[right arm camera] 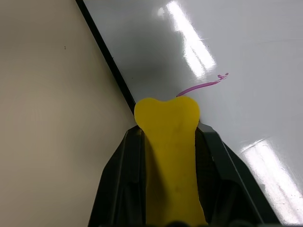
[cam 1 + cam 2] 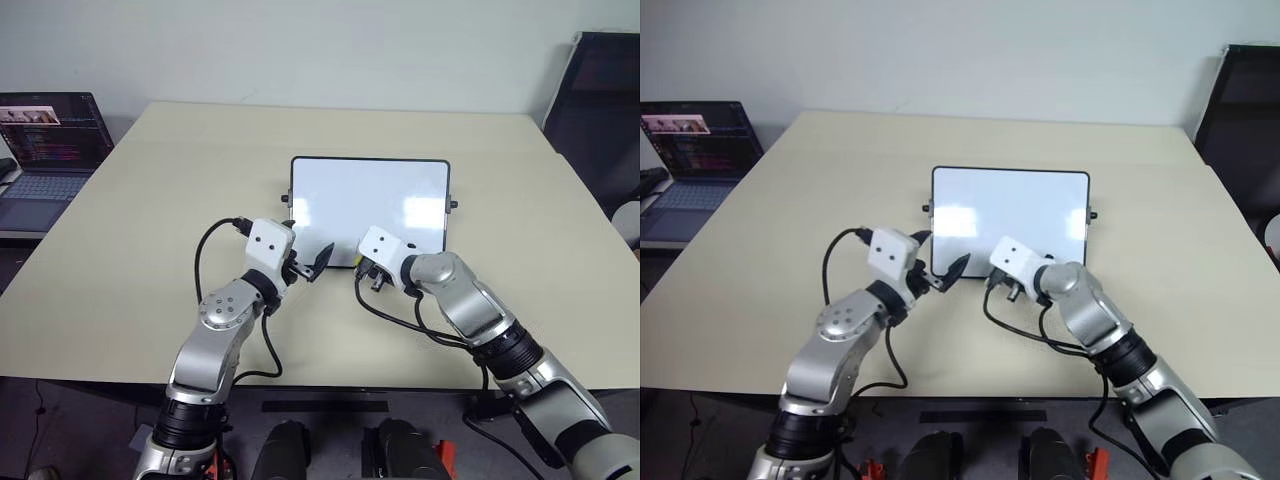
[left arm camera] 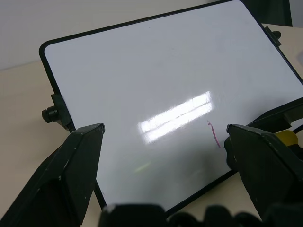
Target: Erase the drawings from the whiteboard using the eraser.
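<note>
The whiteboard [image 2: 370,200] stands propped at a tilt in the middle of the table, glossy white in a thin black frame. Of the drawings, a short magenta stroke [image 1: 201,86] shows near the board's near edge; the same stroke [image 3: 214,134] shows in the left wrist view. My right gripper [image 1: 168,131] is shut on the yellow eraser [image 1: 170,161], whose tip rests at the board's near edge, just short of the stroke. My left gripper [image 2: 305,265] stands open at the board's near left corner, holding nothing.
The beige table [image 2: 150,230] has free room all around the board. An open laptop [image 2: 45,150] sits on a lower surface at the far left. A dark chair [image 2: 600,110] stands past the table's far right corner.
</note>
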`<state>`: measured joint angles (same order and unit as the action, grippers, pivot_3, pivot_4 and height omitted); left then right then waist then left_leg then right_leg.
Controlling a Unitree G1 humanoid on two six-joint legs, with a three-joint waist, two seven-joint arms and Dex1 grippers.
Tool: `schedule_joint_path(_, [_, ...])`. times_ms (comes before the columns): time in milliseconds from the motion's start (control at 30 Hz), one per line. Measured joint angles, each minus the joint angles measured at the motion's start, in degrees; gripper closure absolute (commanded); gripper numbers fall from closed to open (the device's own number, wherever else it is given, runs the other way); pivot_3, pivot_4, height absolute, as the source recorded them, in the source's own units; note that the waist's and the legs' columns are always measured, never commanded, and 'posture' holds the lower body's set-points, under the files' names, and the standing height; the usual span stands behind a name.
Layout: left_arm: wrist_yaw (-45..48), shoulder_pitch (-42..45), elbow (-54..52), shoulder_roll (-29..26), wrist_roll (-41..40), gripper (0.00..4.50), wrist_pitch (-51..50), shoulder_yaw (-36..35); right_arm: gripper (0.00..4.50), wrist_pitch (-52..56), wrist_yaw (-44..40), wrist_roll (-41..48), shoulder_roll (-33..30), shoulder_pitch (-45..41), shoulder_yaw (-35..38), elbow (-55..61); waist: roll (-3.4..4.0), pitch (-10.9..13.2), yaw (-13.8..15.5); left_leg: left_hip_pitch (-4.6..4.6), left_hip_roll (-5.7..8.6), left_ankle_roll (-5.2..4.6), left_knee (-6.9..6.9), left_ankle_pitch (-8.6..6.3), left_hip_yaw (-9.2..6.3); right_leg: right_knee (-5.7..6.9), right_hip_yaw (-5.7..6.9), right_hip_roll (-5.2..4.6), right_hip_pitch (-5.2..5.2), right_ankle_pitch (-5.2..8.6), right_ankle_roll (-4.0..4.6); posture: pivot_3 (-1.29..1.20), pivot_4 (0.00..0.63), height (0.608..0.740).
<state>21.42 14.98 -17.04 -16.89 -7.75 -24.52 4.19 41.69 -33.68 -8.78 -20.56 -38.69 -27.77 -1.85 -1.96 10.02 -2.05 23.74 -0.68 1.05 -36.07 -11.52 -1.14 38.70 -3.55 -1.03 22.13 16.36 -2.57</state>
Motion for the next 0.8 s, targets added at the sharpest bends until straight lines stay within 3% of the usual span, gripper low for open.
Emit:
schedule_joint_path(467, [-0.1, -0.8, 0.0, -0.4, 0.0, 0.00, 0.0, 0.0, 3.44, -5.4, 6.6, -1.3, 7.4, -8.0, 2.5, -10.7, 0.01, 0.0, -0.3, 0.02, -0.01, -0.08, 0.01, 0.06, 0.02, -0.01, -0.01, 0.00, 0.06, -0.16, 0.09, 0.00, 0.150, 0.740])
schedule_joint_path(800, [-0.6, -0.7, 0.0, -0.7, 0.0, 0.00, 0.0, -0.1, 3.44, -5.8, 3.7, -2.1, 0.4, -1.8, 2.4, -3.2, 0.01, 0.0, 0.6, 0.14, 0.04, -0.08, 0.04, 0.06, -0.05, -0.36, 0.05, -0.11, -0.04, -0.11, 0.04, 0.00, 0.150, 0.740])
